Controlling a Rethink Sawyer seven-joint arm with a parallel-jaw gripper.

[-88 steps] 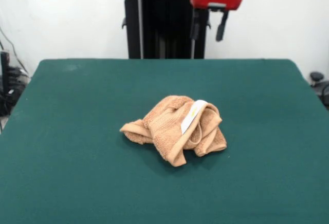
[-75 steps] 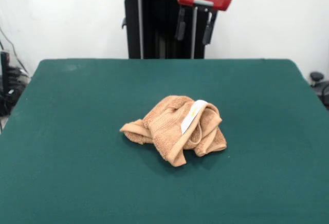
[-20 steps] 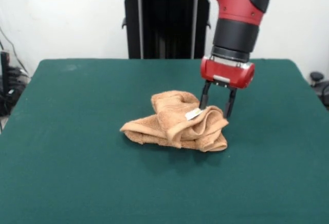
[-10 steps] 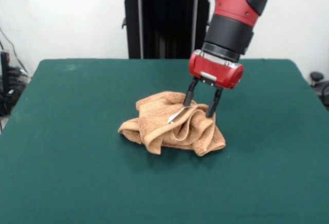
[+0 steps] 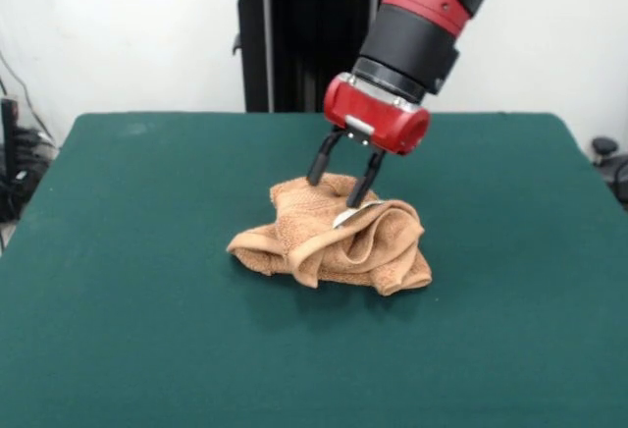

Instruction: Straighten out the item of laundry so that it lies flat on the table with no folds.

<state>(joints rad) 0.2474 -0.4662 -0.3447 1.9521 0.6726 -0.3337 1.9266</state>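
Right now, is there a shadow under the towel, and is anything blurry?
In the front view, the crumpled towel casts a soft dark shadow on the green table just below it; towel and gripper both look sharp, with no glare.

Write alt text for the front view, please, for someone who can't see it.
A red robot arm's gripper, jaws open, reaches down onto a crumpled orange towel lying in the middle of a green table.

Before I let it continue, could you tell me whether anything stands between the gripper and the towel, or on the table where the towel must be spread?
Nothing visible does. The gripper is already at the crumpled towel, its fingers apart over the top folds. No other object shows on the green table.
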